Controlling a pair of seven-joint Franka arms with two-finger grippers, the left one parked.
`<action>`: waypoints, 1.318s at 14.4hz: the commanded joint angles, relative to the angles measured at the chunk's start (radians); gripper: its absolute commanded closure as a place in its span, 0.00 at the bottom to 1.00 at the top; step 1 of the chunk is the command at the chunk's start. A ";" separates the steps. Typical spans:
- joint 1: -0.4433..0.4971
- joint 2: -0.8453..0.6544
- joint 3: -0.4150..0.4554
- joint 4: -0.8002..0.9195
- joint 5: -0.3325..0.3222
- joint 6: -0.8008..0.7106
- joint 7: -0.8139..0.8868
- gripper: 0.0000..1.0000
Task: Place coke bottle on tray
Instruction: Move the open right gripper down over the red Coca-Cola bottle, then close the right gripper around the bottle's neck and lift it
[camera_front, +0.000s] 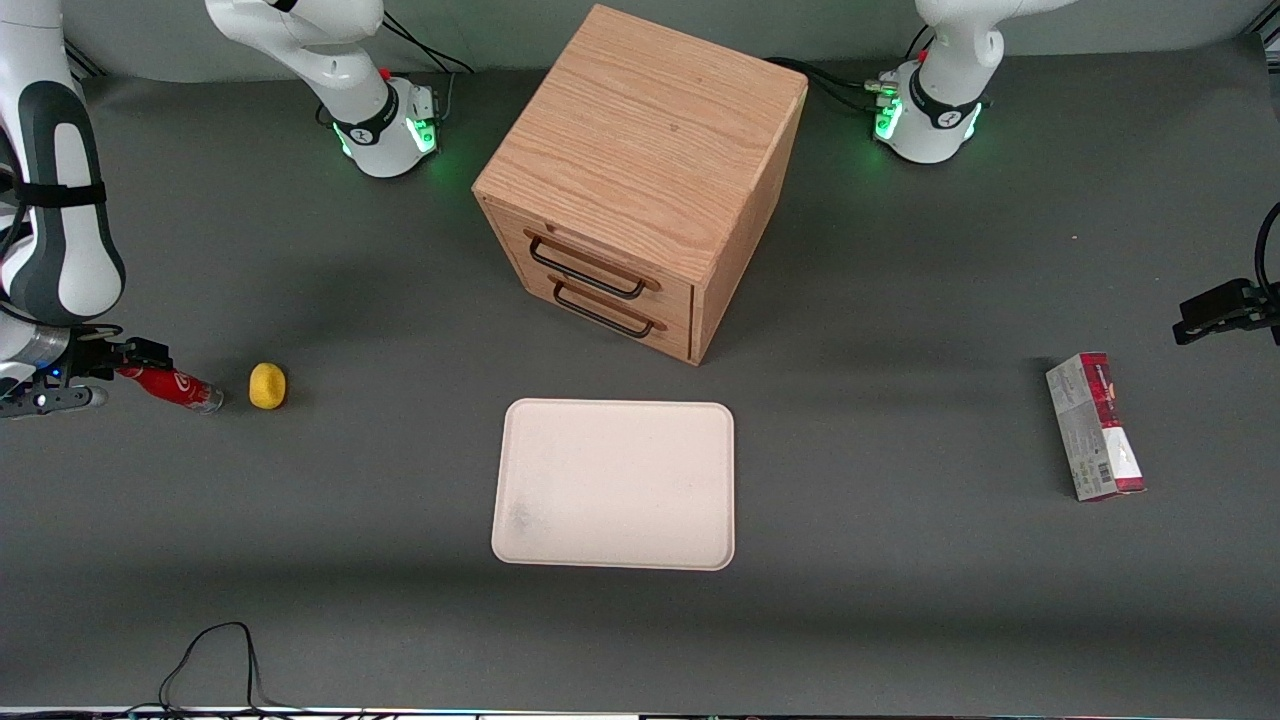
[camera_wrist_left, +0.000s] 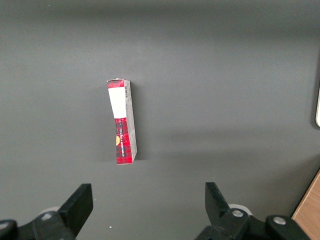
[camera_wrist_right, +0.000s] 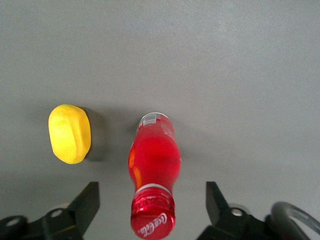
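Observation:
The coke bottle (camera_front: 172, 386) is small, slim and red. It stands upright on the dark table at the working arm's end, beside a yellow lump. In the right wrist view the coke bottle (camera_wrist_right: 154, 167) has its red cap with white script between my fingers (camera_wrist_right: 87, 205), which stand wide on either side without touching it. My right gripper (camera_front: 125, 372) is open around the cap end (camera_wrist_right: 151, 206). The cream-white tray (camera_front: 612, 484) lies flat and bare at the table's middle, in front of the cabinet, well away from the bottle.
A yellow lemon-like lump (camera_front: 267, 386) sits just beside the bottle's base, also in the right wrist view (camera_wrist_right: 70, 133). A wooden two-drawer cabinet (camera_front: 640, 180) stands farther from the camera than the tray. A red-and-grey carton (camera_front: 1095, 425) lies toward the parked arm's end.

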 joint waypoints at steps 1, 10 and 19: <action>0.013 0.007 -0.006 0.017 0.023 0.000 -0.032 0.94; 0.022 -0.067 -0.018 0.350 0.021 -0.434 -0.145 1.00; 0.016 -0.107 -0.018 0.829 0.014 -0.884 -0.207 1.00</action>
